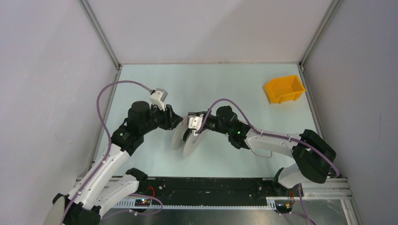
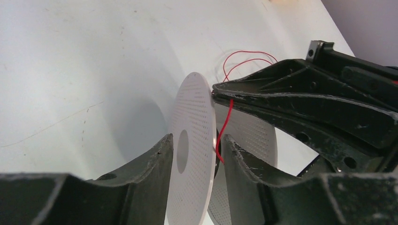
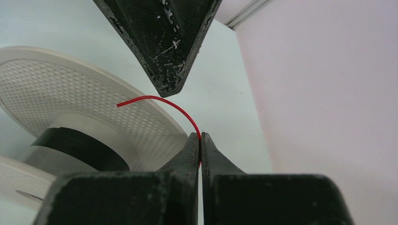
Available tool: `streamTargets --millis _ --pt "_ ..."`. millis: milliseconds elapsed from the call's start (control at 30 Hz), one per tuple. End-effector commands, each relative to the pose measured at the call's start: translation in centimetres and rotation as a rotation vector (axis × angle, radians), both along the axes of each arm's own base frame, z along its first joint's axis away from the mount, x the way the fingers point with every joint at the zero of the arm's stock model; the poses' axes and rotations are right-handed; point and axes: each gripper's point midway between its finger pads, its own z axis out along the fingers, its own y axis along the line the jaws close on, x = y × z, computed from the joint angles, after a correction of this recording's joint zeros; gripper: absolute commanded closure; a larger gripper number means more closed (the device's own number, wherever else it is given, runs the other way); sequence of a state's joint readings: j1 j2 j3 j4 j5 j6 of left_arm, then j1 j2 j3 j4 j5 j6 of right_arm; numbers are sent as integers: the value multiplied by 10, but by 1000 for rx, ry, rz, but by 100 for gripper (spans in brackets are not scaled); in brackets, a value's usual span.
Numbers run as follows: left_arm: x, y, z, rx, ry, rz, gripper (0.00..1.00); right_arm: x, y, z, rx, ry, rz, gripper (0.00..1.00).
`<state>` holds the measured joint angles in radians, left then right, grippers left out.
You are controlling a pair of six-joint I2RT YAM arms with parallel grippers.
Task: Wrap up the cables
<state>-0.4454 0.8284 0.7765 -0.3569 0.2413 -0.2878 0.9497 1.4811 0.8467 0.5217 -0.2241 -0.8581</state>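
Note:
The pale round spool (image 1: pixel 187 140) is on edge in the air above the table between the two arms. My left gripper (image 2: pixel 197 140) is open, its fingers straddling the spool's near perforated flange (image 2: pixel 192 154) with a gap on each side. The thin red cable (image 2: pixel 229 115) runs down past the flange beside the right finger, and loose loops of it lie behind. My right gripper (image 3: pixel 200 138) is shut on the cable (image 3: pixel 159 99), whose free end curves out over the flange (image 3: pixel 70 89) above the black hub (image 3: pixel 80 145). In the top view both grippers, left (image 1: pixel 177 124) and right (image 1: pixel 187 128), meet at the spool.
An orange bin (image 1: pixel 284 89) sits at the back right of the table. Lilac arm cables (image 1: pixel 105 117) arc above both arms. Grey walls close in the left, right and back sides.

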Motion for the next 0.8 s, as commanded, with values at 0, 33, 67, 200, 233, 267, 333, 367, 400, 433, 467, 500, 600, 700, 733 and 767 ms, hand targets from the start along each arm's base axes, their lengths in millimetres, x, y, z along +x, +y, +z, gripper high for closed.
streamTargets --millis 0,33,67,200,233,267,333,367,400,433,467,500,600,700,733,767 --pt "-5 -8 10 -18 -41 -76 52 1 3 2 15 -22 -2 100" --pt "-6 -9 9 -20 -35 -86 52 1 3 0 10 -17 0 100" --pt "-7 -10 6 -20 -31 -92 52 1 3 0 10 -16 1 100" --pt "-9 -13 3 -31 -19 -108 52 -1 1 -1 17 -17 2 100" --pt "-10 -14 2 -33 -14 -114 52 -1 1 -3 15 -16 1 100" --pt "-10 -15 -2 -30 -4 -118 52 -1 1 -5 12 -14 1 100" --pt "-10 -15 -7 -25 7 -122 52 0 0 -7 9 -15 -4 100" --pt "-10 -14 -9 -21 10 -118 52 0 0 -8 8 -15 -4 100" --pt "-10 -14 -12 -15 16 -116 52 0 -1 -9 5 -15 -7 100" --pt "-9 -13 -14 -9 16 -109 53 1 -1 -10 4 -16 -10 100" --pt "-8 -12 -16 -4 18 -106 53 2 -1 -11 1 -15 -15 100" --pt "-7 -11 -17 1 17 -99 53 2 -2 -11 2 -16 -20 100" --pt "-7 -9 -18 8 13 -97 55 6 -2 -14 0 -15 -38 100" --pt "-9 -8 -15 7 0 -95 57 9 -2 -18 -4 -9 -53 100" --pt "-9 -7 -15 10 -5 -93 57 11 -3 -18 -2 -8 -64 100" --pt "-11 -6 -15 16 -10 -94 58 12 -3 -20 -3 -5 -68 100"
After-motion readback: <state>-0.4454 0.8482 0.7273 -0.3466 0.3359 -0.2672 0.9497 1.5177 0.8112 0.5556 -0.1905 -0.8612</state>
